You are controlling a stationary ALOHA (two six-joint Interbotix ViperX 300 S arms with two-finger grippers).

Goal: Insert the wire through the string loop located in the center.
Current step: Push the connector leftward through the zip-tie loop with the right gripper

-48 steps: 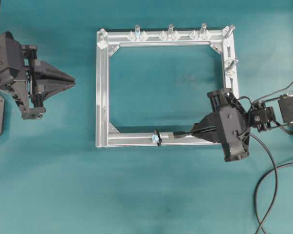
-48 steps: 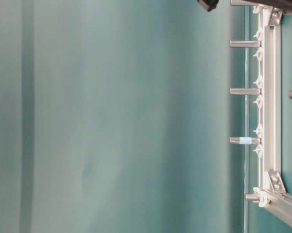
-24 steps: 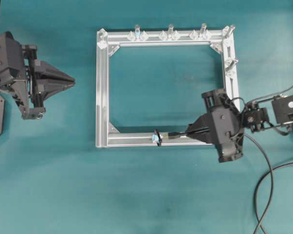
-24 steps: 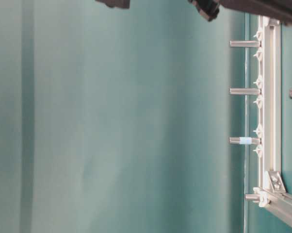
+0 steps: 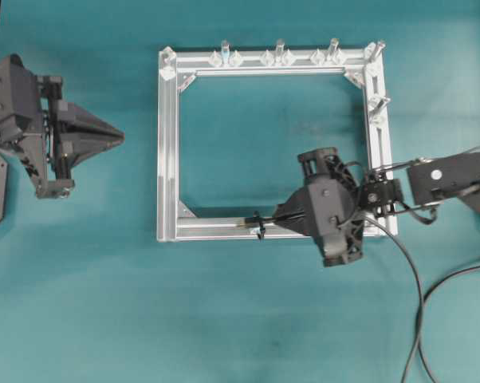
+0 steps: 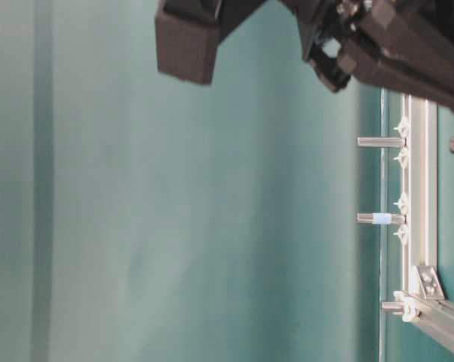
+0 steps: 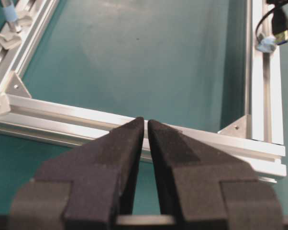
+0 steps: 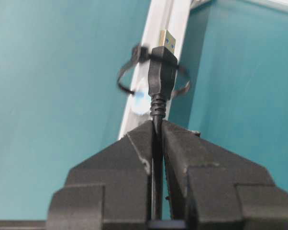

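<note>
My right gripper (image 5: 285, 214) is shut on the wire (image 5: 269, 218), just behind its black plug (image 8: 162, 74). It holds the wire low over the lower bar of the aluminium frame (image 5: 167, 159). The plug sits inside the string loop (image 5: 258, 227), and its gold tip (image 8: 168, 41) pokes out the far side. In the right wrist view the loop (image 8: 126, 72) rings the plug, with the light-blue piece (image 8: 139, 99) at its base. My left gripper (image 5: 120, 137) is shut and empty, left of the frame. The loop (image 7: 262, 28) and plug (image 7: 280, 24) also show in the left wrist view.
Upright silver pegs (image 5: 279, 49) stand on the frame's top bar and right bar (image 5: 377, 102). Black cables (image 5: 419, 319) trail over the teal table at the lower right. In the table-level view the right arm (image 6: 378, 45) fills the top, above the frame (image 6: 421, 188).
My right gripper has moved left along the lower bar with the wire. The plug tip, earlier short of the loop, is now through it. The left arm has not moved.
</note>
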